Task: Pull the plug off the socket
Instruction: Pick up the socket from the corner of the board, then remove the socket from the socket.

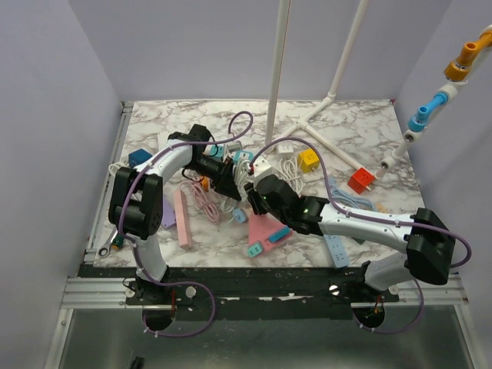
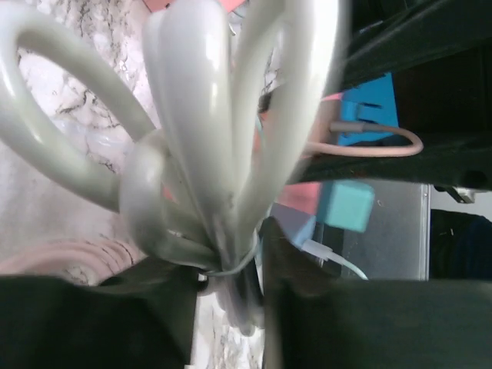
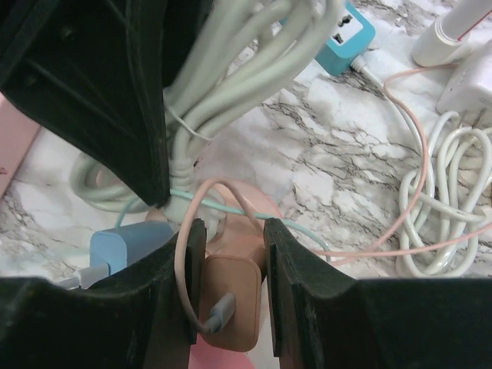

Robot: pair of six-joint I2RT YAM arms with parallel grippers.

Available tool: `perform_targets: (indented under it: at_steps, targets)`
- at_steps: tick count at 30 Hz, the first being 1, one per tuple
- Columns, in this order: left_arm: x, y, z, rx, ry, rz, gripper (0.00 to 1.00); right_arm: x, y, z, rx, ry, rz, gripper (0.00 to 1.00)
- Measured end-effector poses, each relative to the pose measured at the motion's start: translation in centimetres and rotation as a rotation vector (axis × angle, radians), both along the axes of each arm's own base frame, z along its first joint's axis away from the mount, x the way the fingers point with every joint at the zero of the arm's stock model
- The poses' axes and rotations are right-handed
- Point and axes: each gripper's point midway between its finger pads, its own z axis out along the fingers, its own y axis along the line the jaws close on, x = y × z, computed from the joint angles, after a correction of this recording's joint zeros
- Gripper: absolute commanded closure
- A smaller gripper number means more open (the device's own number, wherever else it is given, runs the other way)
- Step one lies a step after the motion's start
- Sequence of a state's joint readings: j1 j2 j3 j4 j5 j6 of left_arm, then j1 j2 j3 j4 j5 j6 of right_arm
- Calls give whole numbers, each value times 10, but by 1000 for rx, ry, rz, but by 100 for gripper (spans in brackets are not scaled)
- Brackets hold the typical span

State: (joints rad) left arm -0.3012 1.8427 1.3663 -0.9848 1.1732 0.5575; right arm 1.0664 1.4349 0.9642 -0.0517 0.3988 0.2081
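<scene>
Marble covers the table (image 1: 361,123), boxed in by pale lilac walls and littered with strips, plugs and loose cords. Both arms reach into the tangle at the middle, their tips close together.

From the right side, the right gripper (image 3: 231,231) comes in low. Its two black fingers (image 3: 296,307) press on either side of a tan plug (image 3: 231,304), pinching it. A thin pink cable (image 3: 415,177) leaves the bottom of the plug, loops up past the left finger and trails off across the marble. The plug sits at the far end of a pink strip (image 1: 269,229); I cannot tell whether its pins are seated.

Opposite it, the left gripper (image 1: 224,183) has closed around a bundle of white cord (image 2: 200,115), held where a tie cinches the loops together. The cord fans out above the fingers.

A blue plug (image 3: 123,246) lies just left of the tan one, and a teal block (image 3: 347,34) rests farther back beside more white cord.
</scene>
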Motion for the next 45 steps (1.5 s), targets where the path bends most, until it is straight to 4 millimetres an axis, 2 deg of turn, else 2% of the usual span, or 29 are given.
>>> perform_targets:
  at_steps: [4, 9, 14, 16, 22, 23, 24, 28, 30, 31, 36, 40, 45]
  targets:
    - [-3, 2, 1, 2, 15, 0, 83, -1, -2, -8, -32, 9, 0, 94]
    - [-4, 3, 0, 12, 29, 4, 84, -2, -1, -9, -35, 9, 4, 94]
    - [-4, 3, -1, 28, 50, 16, 92, -5, -1, -9, -47, 6, 9, 94]
    - [-5, 3, -3, 39, 70, 25, 99, -9, -1, -9, -67, 5, 14, 94]
    - [-7, 5, -15, 130, 128, 74, 100, -25, 2, -9, -118, -10, 36, 94]
    - [-6, 4, -18, 149, 124, 80, 100, -29, 6, -5, -105, -15, 45, 91]
    - [-2, 5, -25, 185, 103, 92, 100, -33, 12, 3, -76, -22, 59, 83]
    - [15, 9, -36, 233, 58, 142, 100, -44, 26, 46, 64, -62, 75, 27]
    - [17, 10, -37, 235, 57, 152, 100, -41, 28, 56, 99, -68, 52, 7]
    - [18, 10, -37, 237, 58, 155, 100, -40, 29, 56, 101, -67, 41, 3]
    - [19, 10, -36, 236, 53, 158, 100, -36, 24, 33, 47, -29, -8, 0]
    - [18, 10, -36, 236, 52, 156, 100, -33, 16, 27, 32, -11, -26, 0]
    - [18, 10, -36, 236, 47, 151, 100, -24, -6, 12, 22, 34, -43, 7]
